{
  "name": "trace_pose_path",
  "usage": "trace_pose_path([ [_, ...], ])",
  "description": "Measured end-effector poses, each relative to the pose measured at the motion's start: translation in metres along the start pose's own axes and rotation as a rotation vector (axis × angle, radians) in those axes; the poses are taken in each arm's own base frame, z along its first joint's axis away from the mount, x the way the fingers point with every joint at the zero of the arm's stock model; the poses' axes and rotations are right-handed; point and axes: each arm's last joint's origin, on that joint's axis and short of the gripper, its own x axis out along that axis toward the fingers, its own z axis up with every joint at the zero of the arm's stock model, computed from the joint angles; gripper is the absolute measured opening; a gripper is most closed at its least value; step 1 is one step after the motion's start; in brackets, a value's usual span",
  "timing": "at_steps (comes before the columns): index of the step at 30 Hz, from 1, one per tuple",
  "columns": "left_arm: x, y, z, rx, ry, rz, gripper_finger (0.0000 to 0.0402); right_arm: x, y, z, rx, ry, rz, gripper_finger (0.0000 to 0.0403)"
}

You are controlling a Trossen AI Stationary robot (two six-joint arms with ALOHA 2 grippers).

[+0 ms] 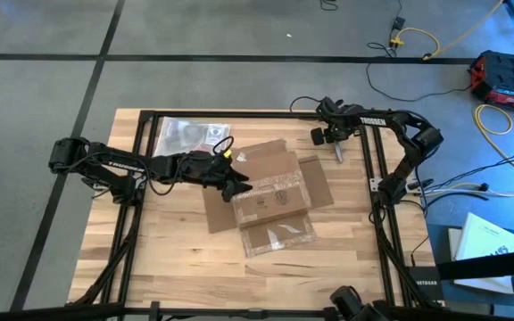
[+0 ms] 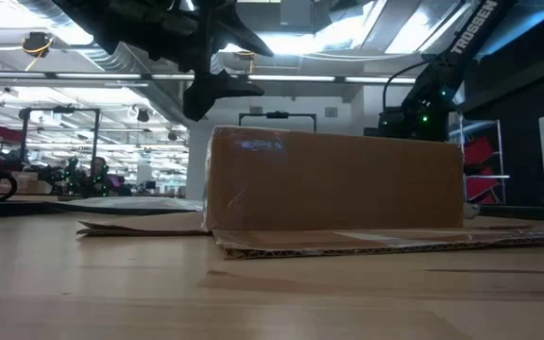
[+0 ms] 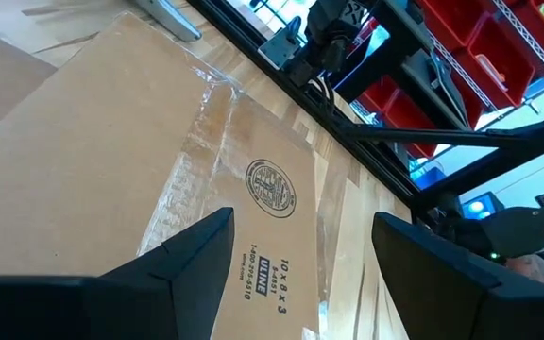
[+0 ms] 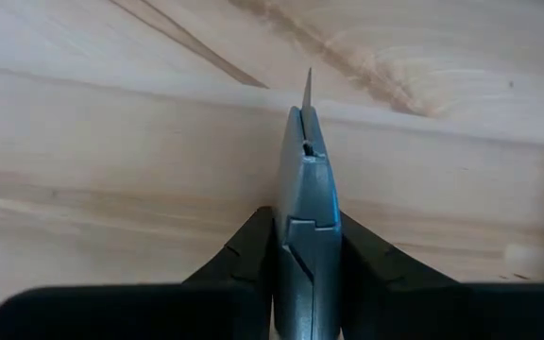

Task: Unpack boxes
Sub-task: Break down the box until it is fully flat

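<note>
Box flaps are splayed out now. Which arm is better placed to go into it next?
Left, probably. Its open claw hangs right over the box, empty. The right claw sits off near the table's far right corner, shut on a grey cutter, so it is occupied and farther away.

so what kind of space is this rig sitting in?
Looks like a large workshop or warehouse-style lab, not an office. Exposed ducting and ceiling lights overhead, red storage bins on racks, and power cables trailing over a bare grey floor beside the wooden table.
</note>
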Motion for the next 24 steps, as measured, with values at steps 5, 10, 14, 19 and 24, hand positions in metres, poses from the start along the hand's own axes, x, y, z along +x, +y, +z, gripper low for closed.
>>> trace_pose_path([
  [5,0.0,-0.0008,-0.0006,0.0,0.004,-0.006,0.0239,0.002,0.0006,0.0,-0.008,0.0,-0.002,0.0058],
  [10,0.0,-0.0025,-0.0025,0.005,0.013,-0.01,0.0239,0.0027,0.0005,0.0,-0.017,-0.005,-0.011,0.0072],
  [14,0.0,-0.0024,-0.0025,0.003,0.014,-0.01,0.0239,0.0029,0.0005,0.0001,-0.033,-0.008,-0.015,0.0067],
  [19,0.0001,-0.0022,-0.0025,0.002,0.014,-0.009,0.0239,0.0032,0.0004,-0.0001,-0.039,-0.007,-0.018,0.0065],
  [24,0.0001,-0.0021,-0.0024,0.002,0.013,-0.009,0.0239,0.0036,0.0004,-0.0002,-0.062,-0.006,-0.021,0.0081],
])
